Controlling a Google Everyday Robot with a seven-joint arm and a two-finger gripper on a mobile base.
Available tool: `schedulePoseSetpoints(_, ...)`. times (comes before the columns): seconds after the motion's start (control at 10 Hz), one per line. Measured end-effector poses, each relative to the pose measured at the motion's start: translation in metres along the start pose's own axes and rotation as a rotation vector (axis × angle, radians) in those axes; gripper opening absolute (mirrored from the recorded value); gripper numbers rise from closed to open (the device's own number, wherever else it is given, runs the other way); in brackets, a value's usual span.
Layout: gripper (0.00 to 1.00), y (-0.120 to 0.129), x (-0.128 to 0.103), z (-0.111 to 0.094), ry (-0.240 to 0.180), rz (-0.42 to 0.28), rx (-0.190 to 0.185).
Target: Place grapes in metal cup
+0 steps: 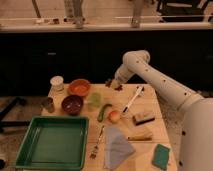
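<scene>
The grapes (119, 87) show as a small dark reddish clump at my gripper's fingertips, raised above the wooden table (150, 102). My gripper (113, 82) hangs from the white arm just left of and above them, fingers shut. It holds them. The metal cup (48, 104) is a small dull grey cylinder standing at the table's far left, well away from the gripper, in front of the white lidded container (57, 82).
An orange bowl (79, 87), dark red bowl (72, 104) and translucent green cup (94, 100) stand between gripper and metal cup. A green tray (30, 145) fills the front left. A peach-coloured fruit (114, 116), white utensil (132, 99), brush (143, 118), grey cloth (117, 145) and green sponge (161, 156) lie to the right.
</scene>
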Motion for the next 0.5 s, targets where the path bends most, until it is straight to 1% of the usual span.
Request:
schedulePoseSetpoints(0.1,0.00,0.009,-0.004,-0.004,-0.016,-0.026,-0.017)
schedulePoseSetpoints(0.2,0.00,0.014,-0.007,-0.008,-0.027,-0.042,-0.023)
schedulePoseSetpoints(0.3,0.00,0.027,-0.014,-0.016,-0.047,-0.075,-0.034)
schedulePoseSetpoints(0.5,0.00,0.042,-0.021,-0.027,-0.064,-0.121,-0.043)
